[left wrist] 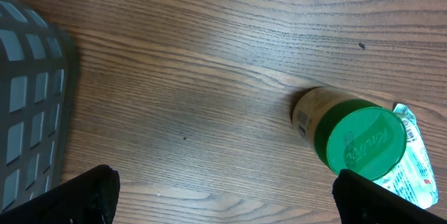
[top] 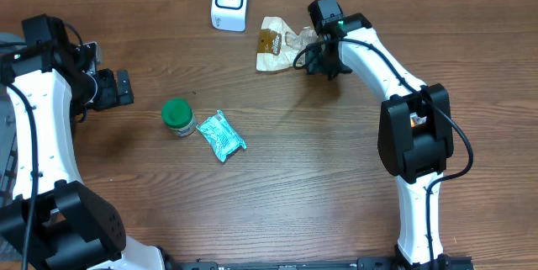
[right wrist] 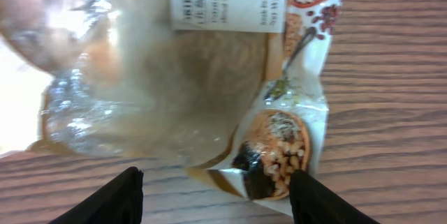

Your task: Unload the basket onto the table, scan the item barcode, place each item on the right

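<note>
Overhead: the snack bag (top: 276, 45) lies flat on the counter (top: 319, 161) near the scanner (top: 230, 1).
Left wrist: the left fingers (left wrist: 84, 196) are spread wide, empty and idle.
Right wrist: the right fingers (right wrist: 122, 199) stand apart, straddling the bag's edge, apparently positioned to grasp.

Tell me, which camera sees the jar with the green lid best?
The left wrist view: the jar is close up, lid and side label clear. Overhead shows the jar small, mostly lid. The right wrist view misses it.
</note>
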